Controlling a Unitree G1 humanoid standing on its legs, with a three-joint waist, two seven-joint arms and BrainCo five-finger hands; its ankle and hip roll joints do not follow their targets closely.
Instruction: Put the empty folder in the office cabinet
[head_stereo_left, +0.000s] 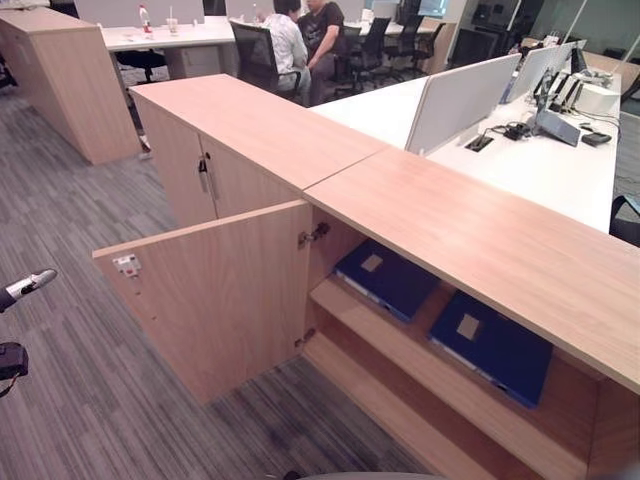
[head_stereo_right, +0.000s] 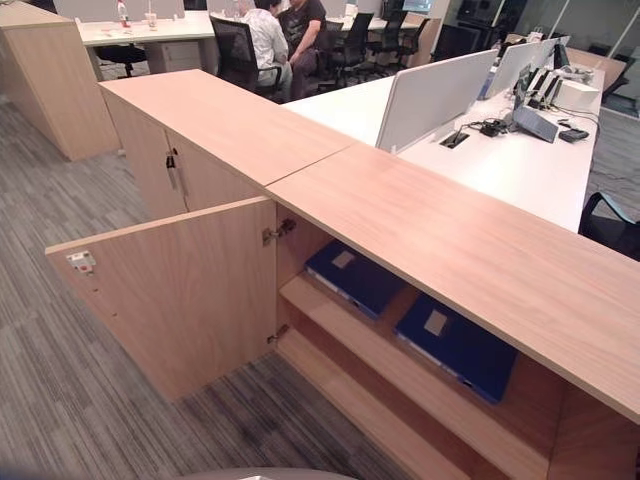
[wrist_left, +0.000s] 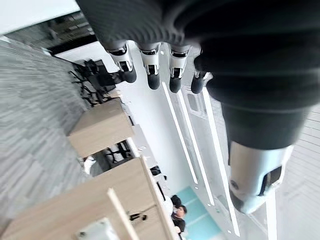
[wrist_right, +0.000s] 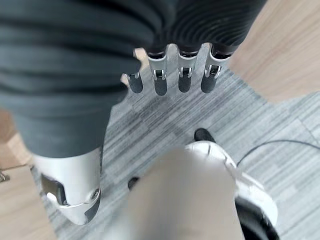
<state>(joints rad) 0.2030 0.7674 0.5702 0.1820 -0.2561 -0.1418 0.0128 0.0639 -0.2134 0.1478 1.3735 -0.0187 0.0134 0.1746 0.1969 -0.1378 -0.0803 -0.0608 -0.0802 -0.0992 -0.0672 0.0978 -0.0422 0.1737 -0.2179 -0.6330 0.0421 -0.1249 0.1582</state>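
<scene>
Lying shelved, folder (head_stereo_left: 386, 279) — robot hand (head_stereo_left: 25, 287) apart

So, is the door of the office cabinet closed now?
No. The cabinet door stands swung wide open, and two blue folders lie flat on the upper shelf inside.

White desk (head_stereo_left: 560, 175), grey divider (head_stereo_left: 460, 100)
</scene>
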